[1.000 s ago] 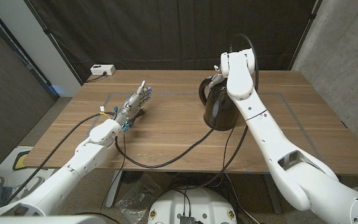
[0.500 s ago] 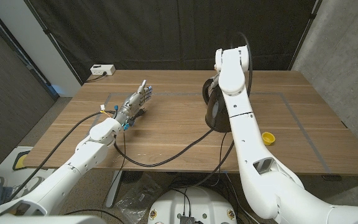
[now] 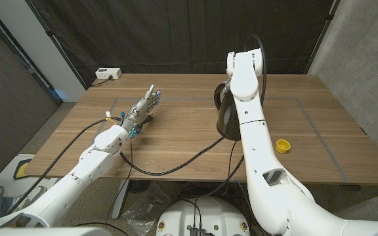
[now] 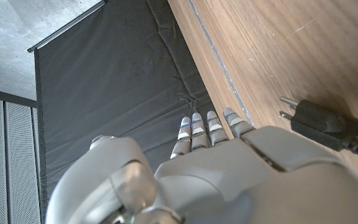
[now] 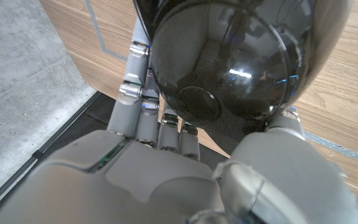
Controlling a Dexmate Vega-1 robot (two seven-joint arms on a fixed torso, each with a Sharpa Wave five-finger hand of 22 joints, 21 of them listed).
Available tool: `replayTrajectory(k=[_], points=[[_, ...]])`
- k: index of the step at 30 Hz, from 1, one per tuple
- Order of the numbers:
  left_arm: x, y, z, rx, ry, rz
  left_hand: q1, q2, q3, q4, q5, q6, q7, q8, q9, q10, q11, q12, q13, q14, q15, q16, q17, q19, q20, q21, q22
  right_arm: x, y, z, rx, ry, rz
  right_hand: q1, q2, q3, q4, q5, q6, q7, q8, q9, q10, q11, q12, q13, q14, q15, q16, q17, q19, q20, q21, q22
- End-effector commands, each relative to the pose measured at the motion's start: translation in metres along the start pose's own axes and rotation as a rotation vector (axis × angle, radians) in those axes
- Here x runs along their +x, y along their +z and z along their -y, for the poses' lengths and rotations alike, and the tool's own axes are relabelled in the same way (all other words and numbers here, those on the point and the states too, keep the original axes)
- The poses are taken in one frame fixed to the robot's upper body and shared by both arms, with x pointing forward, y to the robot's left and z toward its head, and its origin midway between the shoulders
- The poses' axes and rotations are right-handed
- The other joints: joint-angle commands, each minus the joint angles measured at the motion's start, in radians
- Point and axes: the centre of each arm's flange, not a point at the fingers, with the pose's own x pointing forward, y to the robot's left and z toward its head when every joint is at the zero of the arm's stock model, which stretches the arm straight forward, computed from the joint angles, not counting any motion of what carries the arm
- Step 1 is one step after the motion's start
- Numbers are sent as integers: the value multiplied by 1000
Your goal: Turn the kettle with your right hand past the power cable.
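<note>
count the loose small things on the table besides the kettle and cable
1: a yellow cap on the table at the robot's right, beside the right arm. More may hide behind that arm or the kettle.

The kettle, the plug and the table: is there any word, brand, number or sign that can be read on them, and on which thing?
None can be read.
Kettle: glossy black, reflections only, no label shows.
Plug: plain black, no marking shows.
White box at the table's far corner: too small to read.
Yellow cap: no text shows.
</note>
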Motion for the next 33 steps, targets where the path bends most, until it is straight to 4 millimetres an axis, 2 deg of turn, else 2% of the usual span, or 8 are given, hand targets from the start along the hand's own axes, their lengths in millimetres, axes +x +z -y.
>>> replayTrajectory(k=[1, 7, 12, 16, 20, 26, 29, 33], points=[[-1, 0, 0, 1, 1, -4, 3, -3, -6, 1, -1, 10, -2, 1, 5, 6, -2, -3, 4, 4, 2, -1, 3, -5, 3, 0, 2, -5, 1, -1, -37, -42, 18, -41, -24, -33, 11, 3, -57, -2, -15, 4, -18, -31, -27, 2, 214, -253, -6, 4, 199, -250, 11, 8], [-2, 0, -1, 1, 4, -4, 4, -2, -6, 2, -2, 13, -1, 1, 5, 6, -2, -3, 4, 4, 1, -1, 3, -5, 5, 0, 2, -11, 3, 1, -67, -68, 45, -152, -74, -105, 49, 20, -281, 21, -28, 3, -169, 6, -72, 4, 4, -172, -5, 7, 116, -224, -19, 1], [-2, 0, -2, -1, 8, -3, 4, -2, -5, 2, -2, 13, -2, 0, 5, 7, -3, -3, 4, 5, 0, -1, 3, -5, 7, 0, 2, -18, 5, 3, -86, -90, 63, -192, -82, -145, 61, 35, -487, -1, -22, 4, -318, 52, -75, 5, -182, -76, -10, 5, 25, -132, -103, -25], [-3, -1, -4, -4, 11, -5, 5, -1, -5, 2, -3, 15, -3, 0, 5, 8, -3, -3, 4, 6, 0, -1, 3, -4, 7, 1, 2, -24, 7, 5, -97, -108, 81, -217, -71, -176, 71, 47, -568, -5, -6, 7, -453, 91, -72, 6, -438, 22, -13, 4, -173, 46, -201, -24], [-4, -1, -5, -5, 14, -6, 6, -1, -5, 2, -3, 16, -4, 0, 5, 9, -2, -2, 4, 6, 0, -1, 3, -3, 9, 1, 2, -29, 7, 7, -83, -132, 105, -237, -63, -204, 78, 54, -574, -8, 2, 6, -549, 115, -70, 5, -634, 40, -9, 3, -383, 178, -202, -20], [-4, -1, -7, -5, 17, -6, 7, 0, -5, 2, -4, 16, -4, 0, 5, 10, -6, -2, 4, 6, 1, -1, 3, -5, 11, 1, 2, -35, 10, 9, -100, -162, 126, -295, -45, -270, 98, 73, -612, -30, -4, 4, -723, 117, -73, 6, -939, 40, -5, 3, -734, 189, -201, -19], [-4, -2, -7, -6, 16, -7, 7, 0, -4, 2, -4, 16, -5, -1, 5, 10, -5, -2, 4, 6, 0, -1, 3, -5, 11, 1, 2, -38, 10, 10, -112, -172, 131, -312, -36, -290, 106, 79, -640, -33, -4, 5, -794, 117, -72, 7, -1038, 40, -3, 5, -851, 189, -200, -18], [-3, -2, -8, -6, 15, -7, 8, 1, -4, 3, -5, 17, -4, -1, 5, 11, -4, -2, 4, 6, 0, -1, 3, -6, 11, 1, 2, -43, 9, 11, -109, -197, 139, -315, -33, -293, 107, 81, -654, -32, -6, 5, -806, 117, -71, 7, -1052, 40, -1, 5, -872, 189, -199, -18]])
